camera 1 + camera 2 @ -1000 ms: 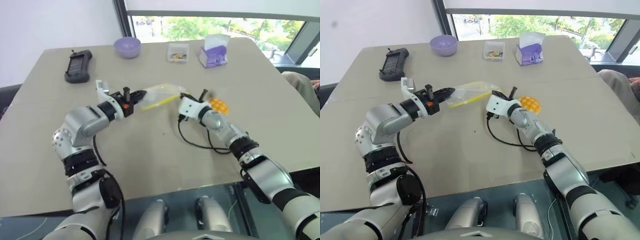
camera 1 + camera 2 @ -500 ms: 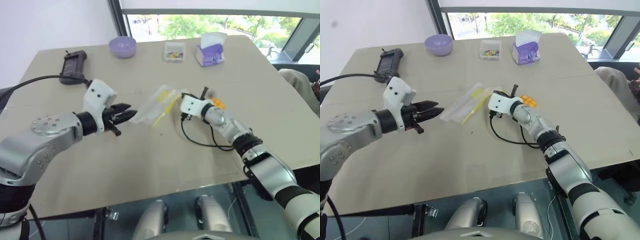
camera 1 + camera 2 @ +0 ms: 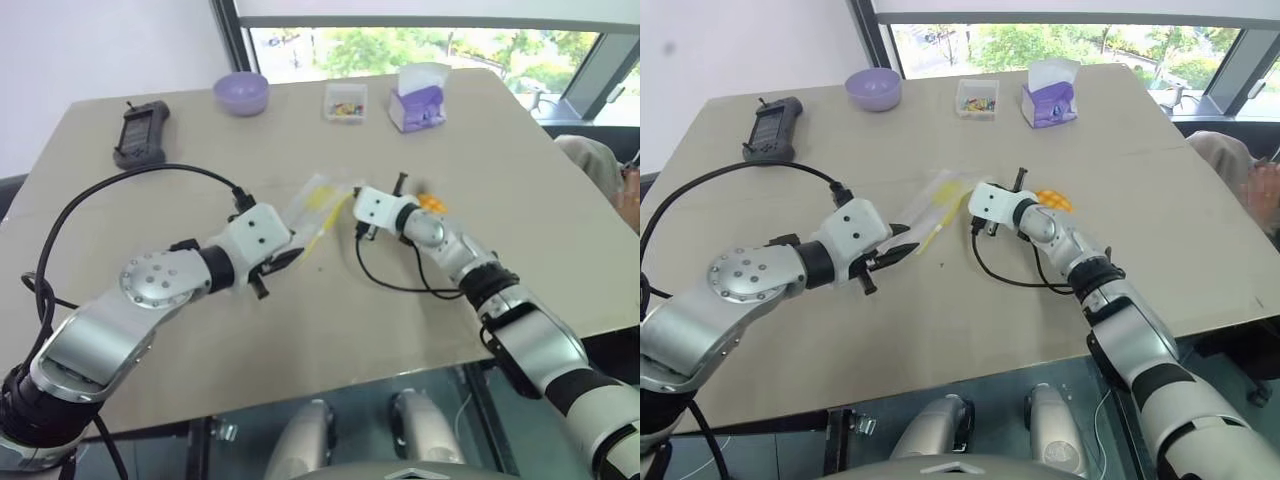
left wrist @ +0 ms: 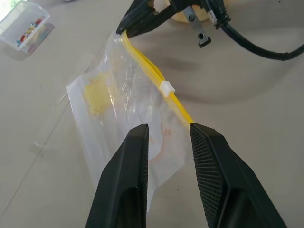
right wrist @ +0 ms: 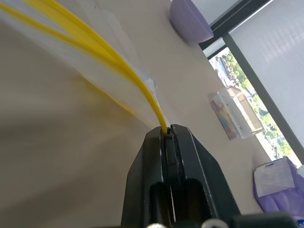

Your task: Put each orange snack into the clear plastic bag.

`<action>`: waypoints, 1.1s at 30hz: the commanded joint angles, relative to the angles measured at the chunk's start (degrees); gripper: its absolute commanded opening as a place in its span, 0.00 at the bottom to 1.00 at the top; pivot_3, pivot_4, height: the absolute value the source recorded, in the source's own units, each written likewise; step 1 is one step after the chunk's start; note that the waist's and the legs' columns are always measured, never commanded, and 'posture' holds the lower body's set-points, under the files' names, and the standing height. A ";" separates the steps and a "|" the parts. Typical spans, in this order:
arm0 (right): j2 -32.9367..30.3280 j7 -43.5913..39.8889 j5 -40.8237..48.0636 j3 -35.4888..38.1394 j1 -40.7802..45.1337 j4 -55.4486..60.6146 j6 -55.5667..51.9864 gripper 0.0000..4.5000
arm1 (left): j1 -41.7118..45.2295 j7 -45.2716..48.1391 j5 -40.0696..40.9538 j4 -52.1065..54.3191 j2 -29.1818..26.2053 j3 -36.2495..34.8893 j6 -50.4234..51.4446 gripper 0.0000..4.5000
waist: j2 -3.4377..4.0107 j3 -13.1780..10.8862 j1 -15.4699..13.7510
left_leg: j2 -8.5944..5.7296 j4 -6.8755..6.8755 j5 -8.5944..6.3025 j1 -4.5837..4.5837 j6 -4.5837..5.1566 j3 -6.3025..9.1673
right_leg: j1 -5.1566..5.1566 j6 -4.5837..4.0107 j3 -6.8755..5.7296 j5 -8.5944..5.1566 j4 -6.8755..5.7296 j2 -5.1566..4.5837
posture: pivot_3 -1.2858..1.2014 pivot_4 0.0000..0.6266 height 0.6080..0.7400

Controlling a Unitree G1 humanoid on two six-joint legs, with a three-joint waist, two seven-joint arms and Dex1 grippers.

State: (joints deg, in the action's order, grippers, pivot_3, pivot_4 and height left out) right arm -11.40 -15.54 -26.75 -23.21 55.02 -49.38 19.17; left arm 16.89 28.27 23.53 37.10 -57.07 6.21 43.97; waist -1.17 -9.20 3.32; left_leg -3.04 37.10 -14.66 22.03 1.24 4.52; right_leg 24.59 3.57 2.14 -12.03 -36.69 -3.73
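My right end effector [image 5: 167, 135] pinches the clear plastic bag's [image 3: 318, 205] yellow seal strip; my left end effector [image 4: 167, 135] is released, with nothing between its fingers.

I see the clear plastic bag lying flat near the middle of the table [image 3: 300, 340], its yellow strip running from the right end effector's clenched tips toward the near left. My left end effector hovers over the bag's near-left end, fingers parted with the bag's end showing between them, not gripping it. The orange snack [image 3: 1054, 200] sits on the table just right of the right end effector, outside the bag. On the far side stand a purple bowl [image 3: 241, 93], a small clear candy box [image 3: 344, 103] and a purple tissue box [image 3: 421, 103].
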 commanded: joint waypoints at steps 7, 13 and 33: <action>1.49 -2.24 2.25 1.57 1.81 5.08 -2.38 0.00 | -0.52 -0.83 0.20 3.03 6.52 -3.18 5.22 0.49 | 0.00 0.00 0.09 | 0.03 0.01 0.00 -0.01 0.00 -0.04 | 0.01 0.00 0.05 0.00 -0.03 0.02 | 0.52 0.24 1.00; 2.21 -2.69 3.07 1.92 2.03 5.69 -4.15 0.00 | -1.22 -0.97 -0.66 4.12 7.50 -4.16 7.39 0.88 | 0.00 0.00 0.07 | 0.06 0.03 0.00 -0.01 0.00 -0.04 | 0.03 0.00 0.05 0.00 -0.05 0.02 | 0.52 0.24 1.00; 2.54 -2.95 2.75 1.57 0.85 8.54 -5.84 0.00 | 5.63 -2.06 -7.65 2.85 9.80 2.70 11.43 0.01 | 0.00 0.00 0.09 | 0.05 0.04 0.00 -0.01 -0.01 -0.05 | 0.04 0.00 0.08 0.00 -0.07 0.02 | 0.52 0.24 1.00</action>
State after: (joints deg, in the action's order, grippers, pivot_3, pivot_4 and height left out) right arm -8.79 -18.55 -24.46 -22.53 55.43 -44.03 13.49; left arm 21.51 26.21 16.99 39.27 -47.27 8.93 54.86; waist -1.18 -9.20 3.41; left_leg -2.99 37.14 -14.66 22.02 1.23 4.46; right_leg 24.63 3.57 2.22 -12.02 -36.77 -3.71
